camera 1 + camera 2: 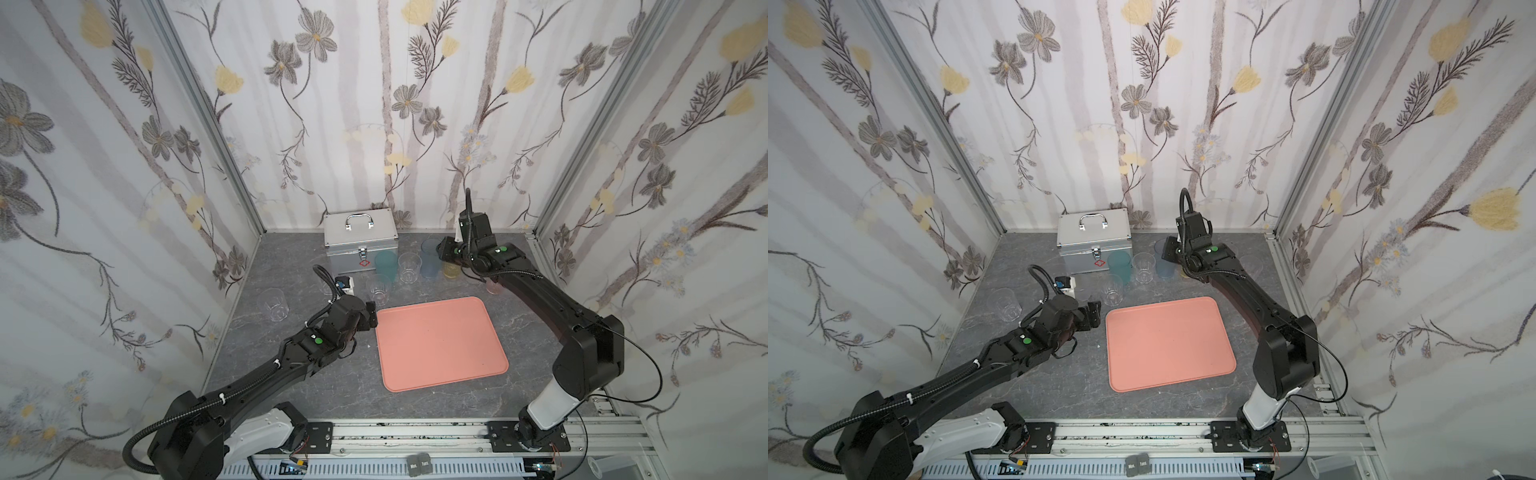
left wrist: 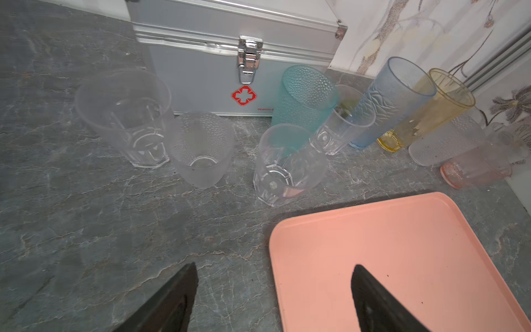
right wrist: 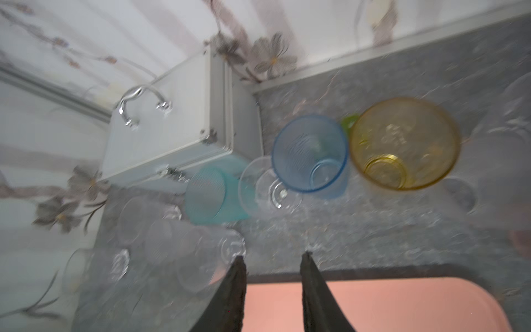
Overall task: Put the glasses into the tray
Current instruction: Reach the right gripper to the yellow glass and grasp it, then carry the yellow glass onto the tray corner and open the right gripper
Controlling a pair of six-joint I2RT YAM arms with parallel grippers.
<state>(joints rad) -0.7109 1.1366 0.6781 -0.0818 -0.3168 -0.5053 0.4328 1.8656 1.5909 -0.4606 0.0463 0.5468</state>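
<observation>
The tray lies flat on the counter, just below the middle of both top views. Its longer sides run roughly left to right, a little skewed, and its pink floor is bare. At its upper left corner hangs the left gripper, jaws spread wide with nothing between them.

Above the tray in the frame, the glasses all stand on the counter and none in the tray. Each is upright, long axis vertical, mouth up. The left wrist view allows a count of nine:
- three clear faceted glasses
- two frosted dimpled glasses
- one teal glass
- one blue glass
- one amber glass
- one pinkish glass

Fainter shapes past the pinkish one are too dim to count.

The right gripper hovers near the blue and amber glasses, jaws a narrow gap apart and holding nothing; its wrist view is blurred. A small green block shows between those two rims.

Farthest, against the back wall, stands one silver case. Its lid is shut, its latch fastened and its handle on top, so its contents are hidden.
</observation>
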